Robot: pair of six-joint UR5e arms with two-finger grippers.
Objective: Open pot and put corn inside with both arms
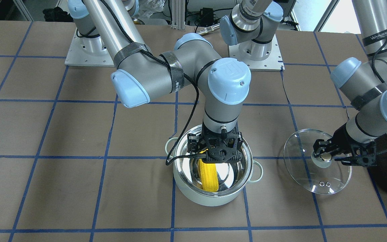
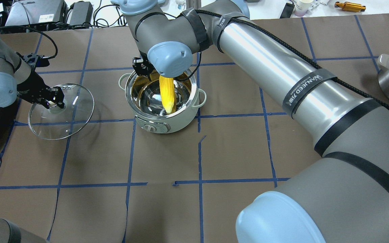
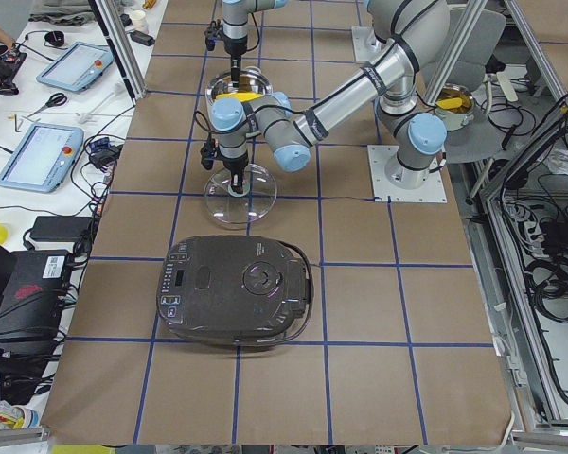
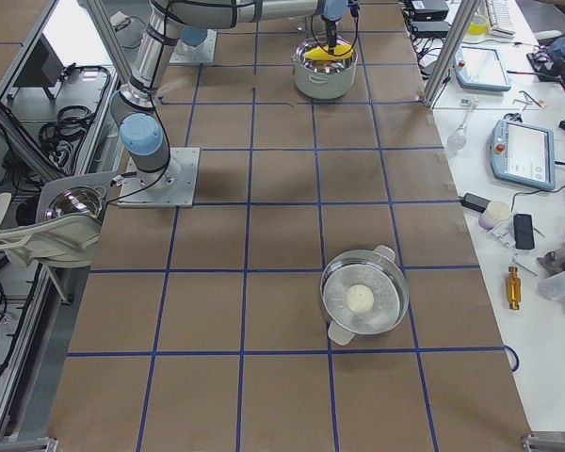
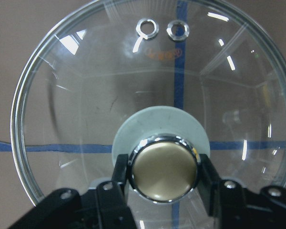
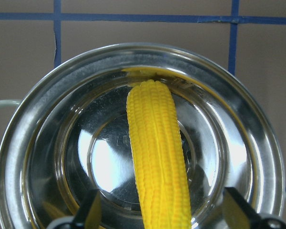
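Both steps look done: left gripper (image 2: 55, 101) clamped on the knob (image 5: 164, 174) of the lid (image 2: 74, 121), well apart from pot (image 2: 177, 124). Corn (image 2: 167, 92) lies inside pot. Right gripper (image 6: 160, 212) over it, fingers spread, not touching. Only withdrawal seems left.

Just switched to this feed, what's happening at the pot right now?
The left gripper is shut on the knob of the glass lid, holding it off to the side of the pot. The corn lies inside the open pot, leaning against the steel wall. The right gripper hangs just above it, open and clear of the corn. The drop looks done.
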